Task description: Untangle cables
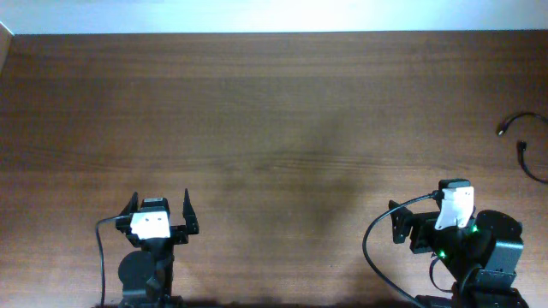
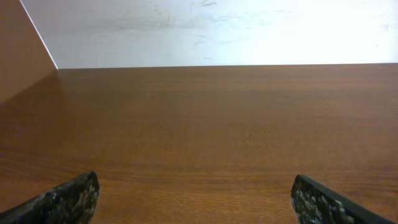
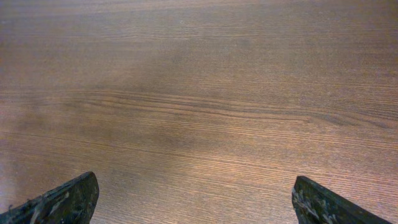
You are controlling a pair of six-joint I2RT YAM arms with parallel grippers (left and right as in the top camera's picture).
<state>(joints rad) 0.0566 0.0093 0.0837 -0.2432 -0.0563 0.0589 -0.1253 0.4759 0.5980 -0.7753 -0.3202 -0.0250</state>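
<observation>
Down at the near edge, toward the left corner, the left gripper (image 1: 158,203) sits with its jaws spread wide over bare wood. Over by the near right corner, the right gripper (image 1: 396,225) gapes just as wide above the counter (image 1: 274,111). Farther out at the right edge, well apart from both, lie the cables (image 1: 521,151), thin black cords running off the side.

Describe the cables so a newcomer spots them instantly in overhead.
Start at the brown wooden table, go to its right edge, past the right arm. The cables are thin black cords with small plug ends, running out of frame; unlike the thick wire looped at the arm, they lie loose on the wood.
</observation>
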